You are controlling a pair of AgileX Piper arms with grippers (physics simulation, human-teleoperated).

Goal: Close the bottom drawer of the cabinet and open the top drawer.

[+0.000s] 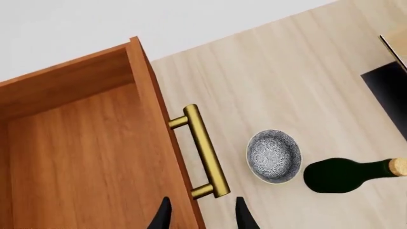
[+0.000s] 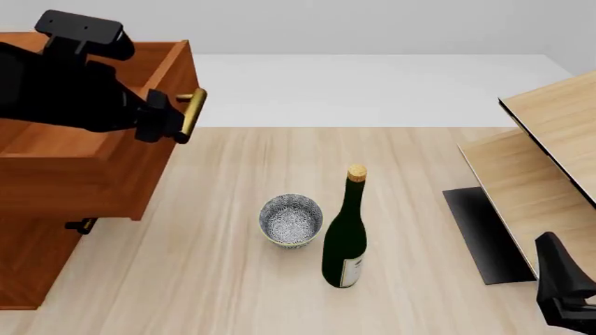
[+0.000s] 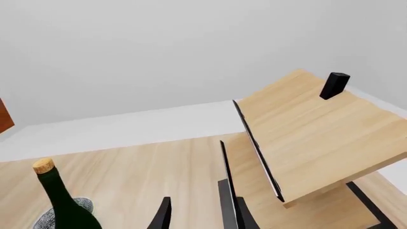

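Top drawer stands pulled out, left pincer at its brass handle.

Nearest, the right pincer (image 3: 200,214) hangs narrowly parted and empty over the bench (image 2: 419,150), beside pale boards (image 2: 549,139). A corked bottle (image 2: 345,234) and patterned bowl (image 2: 290,220) stand mid-bench, just beside each other. Farther left, the left pincer (image 1: 200,214) straddles the handle (image 1: 202,150) of the cabinet's (image 2: 28,265) top drawer (image 2: 84,164); whether it grips, I cannot tell.
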